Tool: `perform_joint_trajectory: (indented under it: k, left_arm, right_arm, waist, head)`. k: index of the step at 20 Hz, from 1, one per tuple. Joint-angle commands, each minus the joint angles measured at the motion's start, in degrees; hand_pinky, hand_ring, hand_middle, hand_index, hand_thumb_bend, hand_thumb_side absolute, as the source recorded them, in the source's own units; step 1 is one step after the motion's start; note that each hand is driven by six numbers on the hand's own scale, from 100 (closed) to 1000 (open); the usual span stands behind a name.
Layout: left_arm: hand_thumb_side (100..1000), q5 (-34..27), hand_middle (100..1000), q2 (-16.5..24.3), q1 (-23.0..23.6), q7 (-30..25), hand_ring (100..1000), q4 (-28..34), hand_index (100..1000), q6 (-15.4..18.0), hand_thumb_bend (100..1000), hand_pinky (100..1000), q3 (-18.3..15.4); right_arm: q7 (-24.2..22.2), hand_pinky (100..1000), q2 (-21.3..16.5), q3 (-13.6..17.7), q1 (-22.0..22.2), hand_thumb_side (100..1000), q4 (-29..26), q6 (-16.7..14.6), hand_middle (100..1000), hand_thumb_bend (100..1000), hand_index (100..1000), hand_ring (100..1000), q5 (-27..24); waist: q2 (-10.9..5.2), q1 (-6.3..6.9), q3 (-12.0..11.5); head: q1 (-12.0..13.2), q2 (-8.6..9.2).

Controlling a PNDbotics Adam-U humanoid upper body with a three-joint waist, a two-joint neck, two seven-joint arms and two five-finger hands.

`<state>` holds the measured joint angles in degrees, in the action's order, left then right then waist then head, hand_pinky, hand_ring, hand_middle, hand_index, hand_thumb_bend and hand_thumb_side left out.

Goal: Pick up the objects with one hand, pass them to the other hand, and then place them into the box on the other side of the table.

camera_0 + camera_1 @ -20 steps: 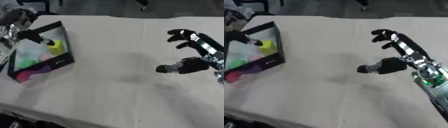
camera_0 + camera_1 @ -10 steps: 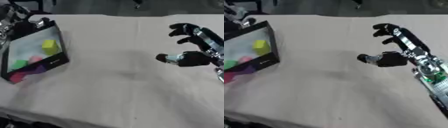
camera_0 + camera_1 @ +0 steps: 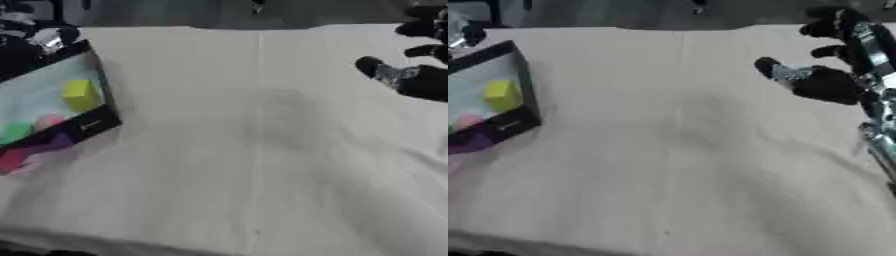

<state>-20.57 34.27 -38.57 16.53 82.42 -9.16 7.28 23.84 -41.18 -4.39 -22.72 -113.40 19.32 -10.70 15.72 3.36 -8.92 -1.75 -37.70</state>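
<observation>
A black-walled box lies tilted at the table's left side. Inside it are a yellow block, a pink piece and a green piece; purple and red shapes are outside, at the front wall. My left hand shows as a dark blurred shape beyond the box's far corner, outside it. At the upper right, my right hand hovers above the cloth, fingers spread and relaxed, thumb pointing left, with nothing in it.
A beige cloth covers the table, which ends in a dark floor along the top of the view. A dark strip marks the table's near edge at the lower left.
My left hand has drawn back from over the box to beyond its far corner, leaving the yellow block inside. The camera has shifted. The right hand keeps the same open pose.
</observation>
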Motion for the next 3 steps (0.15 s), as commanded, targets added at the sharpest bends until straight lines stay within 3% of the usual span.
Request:
perform_joint_trajectory:
  k: [1,3]
  left_arm:
    - [460,-9.62,868,-1.88,0.92,2.09,768,4.50,798,4.72,878,735,-2.14]
    - [456,-10.55,871,-4.10,2.19,3.44,768,6.31,805,7.12,878,733,-3.19]
  right_arm:
    - [5.70,714,-1.91,3.58,1.39,213,-1.19,-2.38,677,645,790,839,-4.63]
    - [8.53,713,-1.62,4.88,3.29,203,-1.20,-3.44,715,637,795,863,-7.91]
  waist:
    - [-1.58,-0.78,0.18]
    - [-1.51,-0.83,0.37]
  head:
    - [-0.32,0.35]
    - [-0.37,0.72]
